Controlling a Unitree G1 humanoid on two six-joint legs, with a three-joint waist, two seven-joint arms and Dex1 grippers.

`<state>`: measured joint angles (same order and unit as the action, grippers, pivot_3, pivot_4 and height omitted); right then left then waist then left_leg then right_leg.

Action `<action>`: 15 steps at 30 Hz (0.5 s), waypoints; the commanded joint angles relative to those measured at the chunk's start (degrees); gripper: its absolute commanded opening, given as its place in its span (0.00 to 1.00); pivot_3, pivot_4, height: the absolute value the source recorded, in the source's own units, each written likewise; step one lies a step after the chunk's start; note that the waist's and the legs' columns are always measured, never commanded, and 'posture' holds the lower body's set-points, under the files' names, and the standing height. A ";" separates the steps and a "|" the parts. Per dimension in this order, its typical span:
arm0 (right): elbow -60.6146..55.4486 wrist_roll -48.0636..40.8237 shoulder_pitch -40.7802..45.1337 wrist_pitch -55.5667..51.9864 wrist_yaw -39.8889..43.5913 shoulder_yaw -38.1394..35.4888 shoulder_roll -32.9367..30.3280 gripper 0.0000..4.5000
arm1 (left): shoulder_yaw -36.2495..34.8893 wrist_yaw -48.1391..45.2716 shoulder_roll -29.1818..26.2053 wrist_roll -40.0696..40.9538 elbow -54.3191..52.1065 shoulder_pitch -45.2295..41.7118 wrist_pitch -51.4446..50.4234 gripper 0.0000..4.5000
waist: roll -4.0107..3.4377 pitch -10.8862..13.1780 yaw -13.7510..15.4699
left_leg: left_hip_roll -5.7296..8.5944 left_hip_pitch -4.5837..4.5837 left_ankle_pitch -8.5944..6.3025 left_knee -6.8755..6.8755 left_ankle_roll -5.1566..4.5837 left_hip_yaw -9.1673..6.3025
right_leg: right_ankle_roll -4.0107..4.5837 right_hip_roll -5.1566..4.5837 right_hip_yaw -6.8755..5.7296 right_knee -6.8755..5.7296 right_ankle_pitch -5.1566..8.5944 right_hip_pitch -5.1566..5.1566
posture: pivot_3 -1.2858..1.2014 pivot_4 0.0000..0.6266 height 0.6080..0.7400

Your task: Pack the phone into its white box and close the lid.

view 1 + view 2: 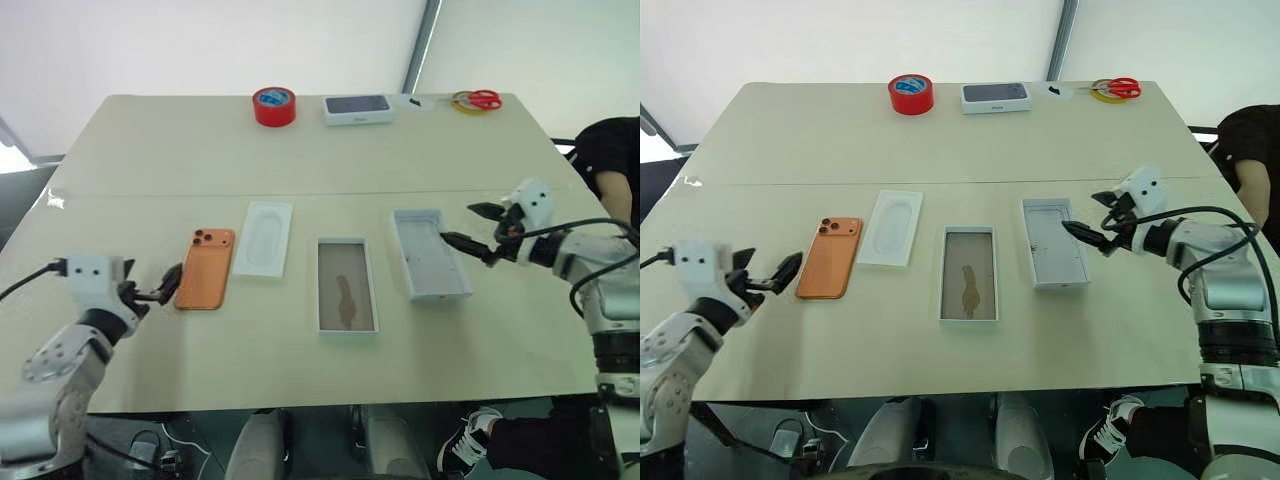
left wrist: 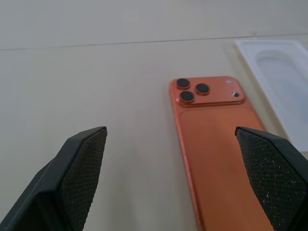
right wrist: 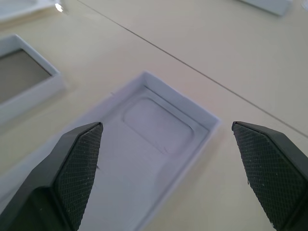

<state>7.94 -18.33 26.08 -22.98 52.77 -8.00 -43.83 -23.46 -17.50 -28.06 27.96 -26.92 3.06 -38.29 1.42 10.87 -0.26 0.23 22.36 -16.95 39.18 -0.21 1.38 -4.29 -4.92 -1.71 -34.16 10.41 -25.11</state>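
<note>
Though lying camera-side up, phone (image 1: 205,268) plain orange.

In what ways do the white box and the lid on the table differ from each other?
The white box has a brownish floor with a dark smudge; the lid is pale grey-white inside. The white box lies in the middle of the row, with no tool near it; the lid lies further right, and the right tool hovers at its edge. Both are shallow white rectangles, lying open side up and empty.

You've got 1 phone (image 1: 205,268), 1 white box (image 1: 346,284), 1 lid (image 1: 430,254), 1 insert (image 1: 263,238), 1 red tape roll (image 1: 273,105), 1 dark-topped box (image 1: 357,108), 1 pr scissors (image 1: 478,99), 2 grippers: left (image 1: 768,277), right (image 1: 1093,221).
</note>
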 commanded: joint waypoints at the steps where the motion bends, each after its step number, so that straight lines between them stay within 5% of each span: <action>1: -7.84 -1.65 -0.43 -2.25 -1.26 0.52 1.14 1.00 | 4.78 -0.20 0.49 -0.02 -0.74 -3.90 -0.84 0.99 | 0.00 0.00 0.09 | 0.00 0.00 0.00 0.00 0.00 0.00 | -0.02 0.00 0.00 0.00 -0.01 0.00 | 0.52 0.24 0.94; 8: -22.05 -2.43 -1.80 -8.52 -3.12 5.58 2.84 1.00 | 12.31 5.13 2.81 -0.43 4.34 -17.73 -13.06 0.99 | 0.00 0.00 0.91 | 0.01 -0.02 0.00 0.03 0.00 -0.02 | -0.07 0.03 0.00 -0.04 -0.04 0.01 | 0.52 0.24 0.94; 15: -27.88 -4.26 -3.49 -11.88 -5.10 6.48 4.22 1.00 | 12.09 7.64 5.49 1.45 12.58 -29.30 -25.26 0.99 | 0.01 0.00 0.95 | 0.02 -0.01 0.01 0.05 0.00 -0.09 | -0.08 0.09 -0.01 -0.04 -0.04 0.05 | 0.52 0.24 0.94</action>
<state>-17.20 -21.58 22.70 -34.68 48.11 -0.59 -39.67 -10.76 -9.59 -22.71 28.30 -13.83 -24.82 -62.70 1.43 10.88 0.69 0.26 22.35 -16.94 39.23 -0.21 1.30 -4.37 -4.83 -1.71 -34.19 10.37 -25.06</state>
